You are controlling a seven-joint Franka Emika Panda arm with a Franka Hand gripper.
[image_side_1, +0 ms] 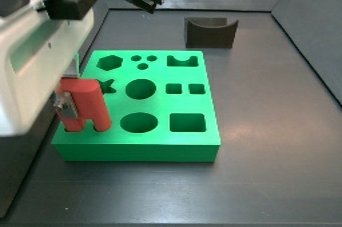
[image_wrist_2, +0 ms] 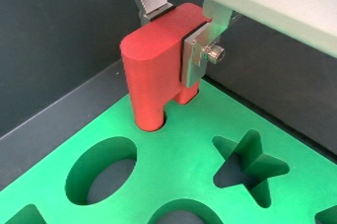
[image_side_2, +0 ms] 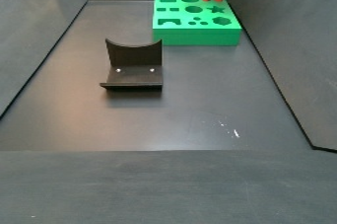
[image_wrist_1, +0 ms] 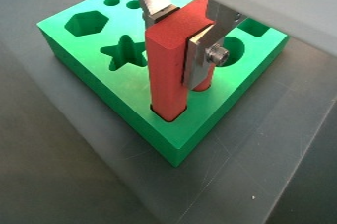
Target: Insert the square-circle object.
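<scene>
**A:** Big picture: the dark floor, and the green block with its shaped holes sitting at the far end of it. What's on it?

**B:** The square-circle object stands upright at one corner of the block, its lower end already down in a hole, as both wrist views show. The dark grey block with its curved notch sits well apart, out of play.

**A:** And the claw?

**B:** The gripper is pinching the peg near its top, silver fingers pressed on opposite faces.

**A:** So we're mid-insertion?

**B:** I'd judge so. Next calls for a straight push down, keeping it vertical, then letting go.
</scene>
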